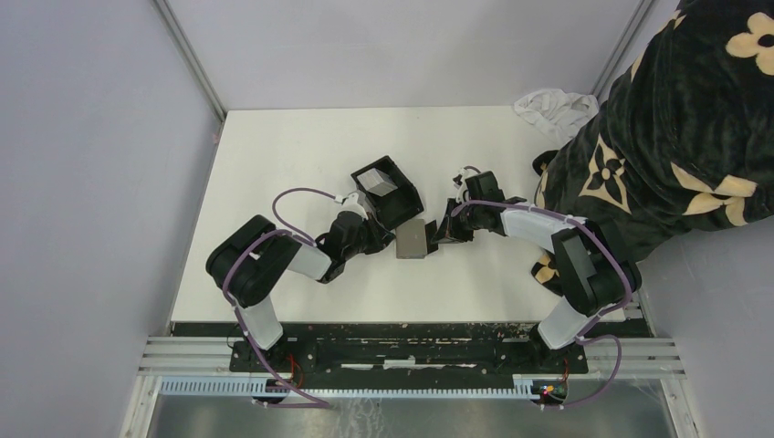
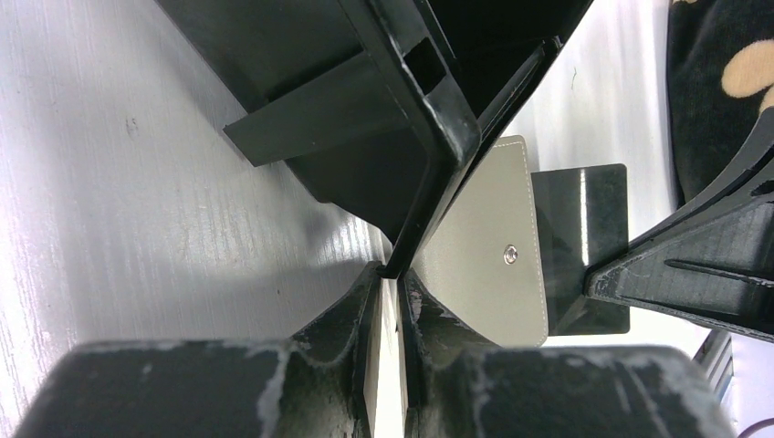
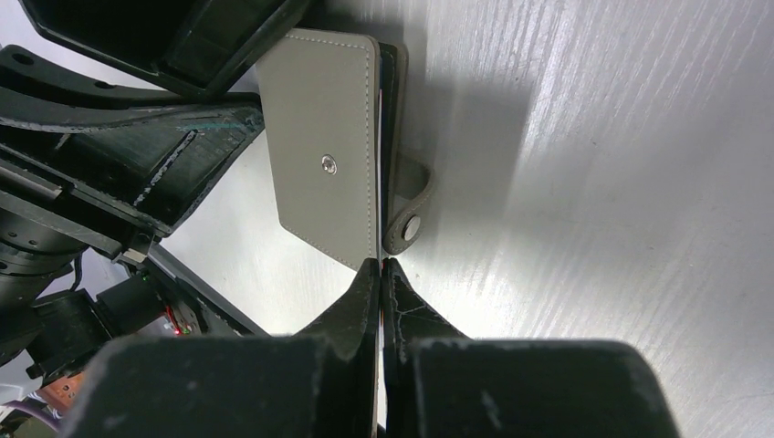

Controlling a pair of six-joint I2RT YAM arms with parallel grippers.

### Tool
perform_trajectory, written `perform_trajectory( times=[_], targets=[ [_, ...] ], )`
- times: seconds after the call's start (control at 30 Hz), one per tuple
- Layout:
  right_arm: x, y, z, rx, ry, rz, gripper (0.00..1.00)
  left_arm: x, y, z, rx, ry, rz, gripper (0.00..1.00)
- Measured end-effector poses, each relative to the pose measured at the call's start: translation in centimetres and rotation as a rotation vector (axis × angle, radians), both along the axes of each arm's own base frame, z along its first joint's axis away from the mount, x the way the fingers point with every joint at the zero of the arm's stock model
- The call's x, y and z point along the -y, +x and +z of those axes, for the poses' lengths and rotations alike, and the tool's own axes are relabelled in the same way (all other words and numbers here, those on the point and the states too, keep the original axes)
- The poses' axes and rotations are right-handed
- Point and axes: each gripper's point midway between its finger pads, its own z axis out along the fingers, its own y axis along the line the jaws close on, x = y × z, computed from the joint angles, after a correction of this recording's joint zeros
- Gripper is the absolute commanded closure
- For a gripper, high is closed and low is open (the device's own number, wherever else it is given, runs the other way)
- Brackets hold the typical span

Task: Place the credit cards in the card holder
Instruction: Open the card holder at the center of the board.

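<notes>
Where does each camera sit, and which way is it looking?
Top external: above and behind the bases, looking down at the table; both arms show.
Left wrist: looks along the left gripper, shut on the black box wall.
Right wrist: looks along the right gripper toward the grey pouch.
All three show the grey pouch.

Your left arm [image 1: 251, 265] and right arm [image 1: 577, 263] both fold inward, wrists near each other. Left end effector [image 2: 392, 274] pinches the black box [image 2: 365, 82] wall. Right end effector [image 3: 381, 265]: fingertips pressed together.
</notes>
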Motion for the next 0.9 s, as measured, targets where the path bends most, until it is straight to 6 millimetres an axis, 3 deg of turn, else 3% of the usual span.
perform_trajectory(
  times=[0.9],
  targets=[
    [-0.49, 0.33, 0.21, 0.01, 0.035, -0.012, 0.99, 0.19, -0.02, -0.02, 0.003, -0.002, -0.004, 0.83]
  ],
)
